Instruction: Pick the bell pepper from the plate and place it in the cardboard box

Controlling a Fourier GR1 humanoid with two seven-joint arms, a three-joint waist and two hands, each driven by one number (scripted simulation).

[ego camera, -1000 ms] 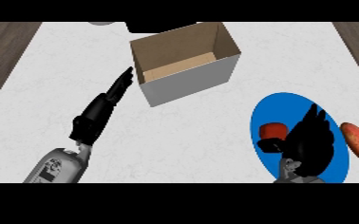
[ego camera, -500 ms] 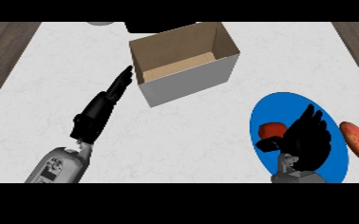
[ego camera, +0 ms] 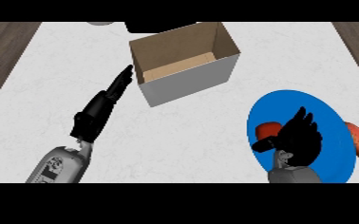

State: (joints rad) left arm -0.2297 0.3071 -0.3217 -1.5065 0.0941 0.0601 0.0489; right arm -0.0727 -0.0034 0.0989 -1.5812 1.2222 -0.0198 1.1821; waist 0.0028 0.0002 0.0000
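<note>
The bell pepper [ego camera: 266, 131] on the plate [ego camera: 280, 105] should be wrapped snugly by the open-fingered right hand [ego camera: 300, 138] before lifting.

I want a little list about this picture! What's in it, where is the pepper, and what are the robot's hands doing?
Box: open cardboard box standing on the white counter, nothing seen inside
Plate: blue plate at the right
Pepper: red bell pepper on the plate, mostly hidden by the hand
Right hand: right hand above the plate, fingers spread beside the pepper, not curled round it
Left hand: left hand with straight fingers, left of the box
Job: pepper not in the box yet
</note>
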